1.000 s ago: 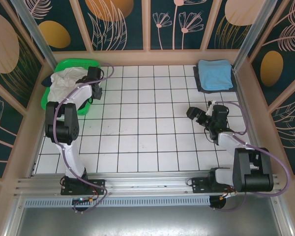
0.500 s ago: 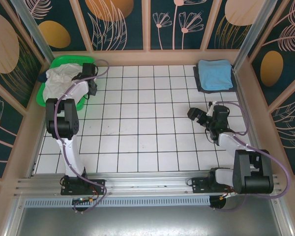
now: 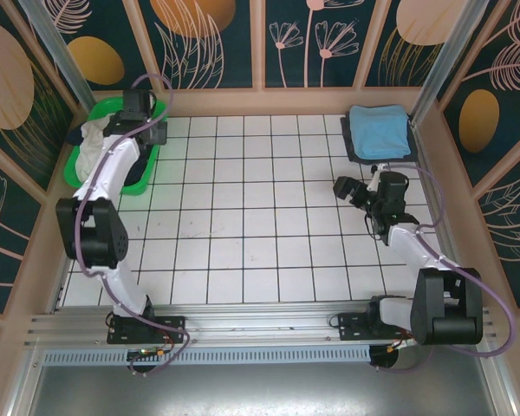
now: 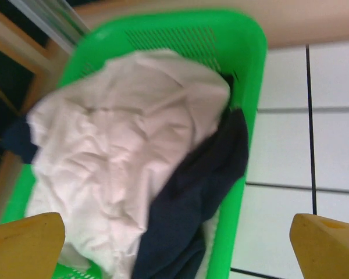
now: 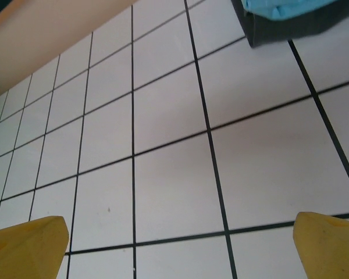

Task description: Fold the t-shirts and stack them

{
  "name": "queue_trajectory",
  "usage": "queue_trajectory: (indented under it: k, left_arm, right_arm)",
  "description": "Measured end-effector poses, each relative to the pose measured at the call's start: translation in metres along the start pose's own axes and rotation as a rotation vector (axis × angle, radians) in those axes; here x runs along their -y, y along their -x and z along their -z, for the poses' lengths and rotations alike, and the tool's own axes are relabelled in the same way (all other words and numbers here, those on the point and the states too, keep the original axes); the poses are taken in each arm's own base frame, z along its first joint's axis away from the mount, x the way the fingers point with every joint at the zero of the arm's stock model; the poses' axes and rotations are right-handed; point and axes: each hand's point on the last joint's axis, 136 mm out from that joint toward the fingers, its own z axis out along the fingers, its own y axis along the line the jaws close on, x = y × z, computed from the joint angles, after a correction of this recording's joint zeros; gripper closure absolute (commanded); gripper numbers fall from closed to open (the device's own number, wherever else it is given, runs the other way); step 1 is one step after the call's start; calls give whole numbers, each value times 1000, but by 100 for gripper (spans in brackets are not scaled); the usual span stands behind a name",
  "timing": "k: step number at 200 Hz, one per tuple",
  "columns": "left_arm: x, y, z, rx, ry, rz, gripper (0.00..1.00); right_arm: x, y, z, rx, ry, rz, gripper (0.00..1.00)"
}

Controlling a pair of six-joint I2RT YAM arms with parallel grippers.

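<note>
Reaching deeper into the far-left corner than a second ago, the left arm has carried the left end effector [image 4: 174,247] from the near-right edge of the green basket [image 4: 255,99] to a spot above its contents. Its fingers, nearly closed then, now stand wide apart with nothing between them. Below it the white t-shirt [image 4: 122,151] lies crumpled across most of the basket. The navy t-shirt [image 4: 198,192] runs along the basket's right wall against the white one, and a dark scrap also shows at the pile's left edge. That opening over the pile reads as the setup for a pick, since neither shirt in the basket has been taken out or folded yet. The middle of the tiled desk [image 3: 260,225] is presumably where the folding would happen. Farther right, the right end effector [image 5: 174,247] hovers over the tiles, fingers spread wide and holding nothing, having drifted only slightly toward the far side. At the far-right corner the light blue t-shirt [image 3: 377,128] lies folded on top of a dark folded garment [image 5: 279,34], so part of the stack looks done already.
</note>
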Motion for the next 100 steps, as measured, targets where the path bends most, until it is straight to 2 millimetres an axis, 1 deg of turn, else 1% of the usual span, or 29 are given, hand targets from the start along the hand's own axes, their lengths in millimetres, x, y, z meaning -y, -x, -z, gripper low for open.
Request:
queue_trajectory:
  k: [6, 15, 28, 35, 50, 73, 85, 100]
  left_arm:
    - [-5, 6, 7, 24, 12, 20, 1]
    - [-11, 13, 12, 49, 27, 47, 1]
    - [-16, 14, 9, 54, 39, 79, 2]
    - [-19, 9, 2, 37, 46, 97, 4]
    - [-22, -6, -19, -11, 46, 133, 7]
    - [-24, -40, -56, -119, 44, 176, 14]
    - [-22, -58, -71, -176, 40, 187, 17]
    - [-17, -73, -85, -227, 19, 202, 20]
  right_arm:
    - [-3, 3, 0, 5, 5, 5, 1]
    - [-8, 6, -1, 9, 14, 11, 1]
    - [-14, 10, -4, 7, 24, 18, 1]
    - [-16, 12, -7, 4, 28, 21, 1]
    - [-20, 14, -15, -11, 32, 23, 1]
    - [-21, 9, -24, -45, 37, 24, 1]
    - [-22, 6, -27, -63, 39, 27, 1]
    - [-23, 2, -28, -80, 44, 39, 1]
